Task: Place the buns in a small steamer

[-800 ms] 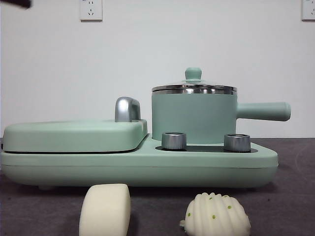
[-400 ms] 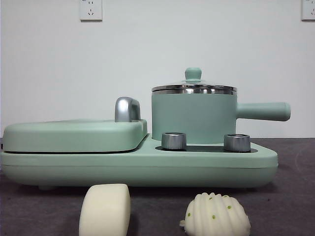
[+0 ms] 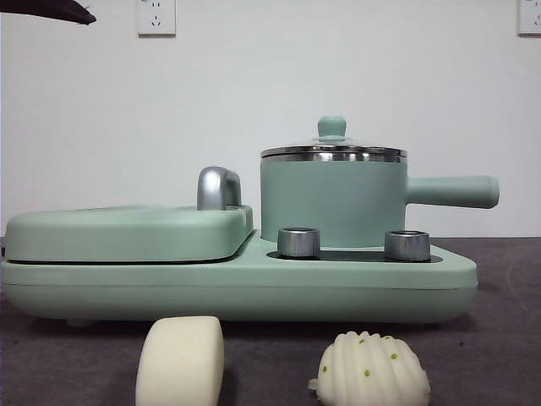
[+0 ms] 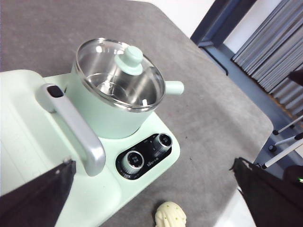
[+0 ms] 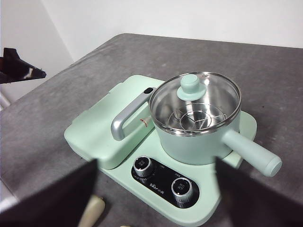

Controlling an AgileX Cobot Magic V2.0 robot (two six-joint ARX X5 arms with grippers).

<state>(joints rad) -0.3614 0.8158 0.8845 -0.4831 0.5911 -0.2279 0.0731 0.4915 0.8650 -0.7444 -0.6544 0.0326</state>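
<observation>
Two buns lie on the grey table in front of the appliance: a smooth bun (image 3: 180, 359) and, to its right, a ridged bun (image 3: 372, 370) with green specks. The mint-green small steamer (image 3: 334, 199) stands on the appliance's right half, its glass lid on and its handle pointing right. My left gripper (image 4: 152, 165) hovers high over the appliance, open and empty, with the steamer (image 4: 118, 94) and the ridged bun (image 4: 170, 215) below it. My right gripper (image 5: 154, 163) is also high, open and empty, above the steamer (image 5: 194, 118) and the smooth bun (image 5: 92, 210).
A flat green lidded griddle (image 3: 127, 233) with a steel handle (image 3: 218, 188) fills the appliance's left half. Two steel knobs (image 3: 298, 242) sit in front of the steamer. A black arm tip (image 3: 42, 10) shows at the top left corner. The table's edge (image 4: 236, 198) lies to the right.
The black arm tip at the front view's top left corner left the view, then came back further in. Buns, steamer and lid have not moved.
</observation>
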